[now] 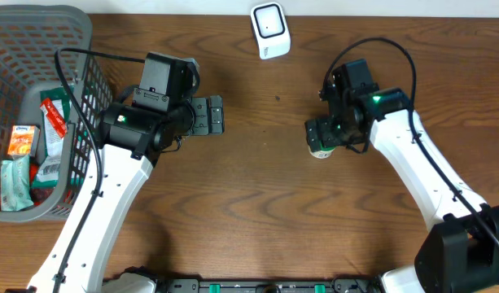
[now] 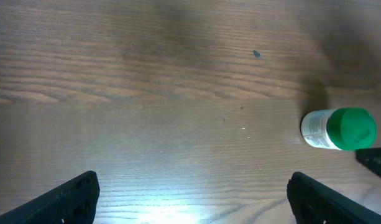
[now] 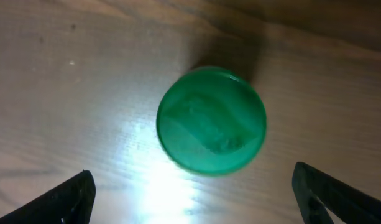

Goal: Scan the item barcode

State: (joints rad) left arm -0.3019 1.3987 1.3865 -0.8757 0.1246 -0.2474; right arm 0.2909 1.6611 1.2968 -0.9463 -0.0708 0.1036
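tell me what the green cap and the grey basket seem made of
Green cap: probably plastic, smooth and semi-glossy; light sheens off its top. Grey basket: likely moulded plastic, matte; even lattice walls with a thick rim.

Green cap, white bottle, brown grain

The small round white plastic bottle (image 2: 314, 130) has a bright green screw cap (image 3: 211, 120). The wooden table (image 1: 257, 203) is mid-brown with darker streaked grain. At nine o'clock, the grey plastic mesh basket (image 1: 78, 49) shows orange, red and pale green packets (image 1: 21, 140). At twelve, the white plastic scanner (image 1: 270, 31) has a dark window.
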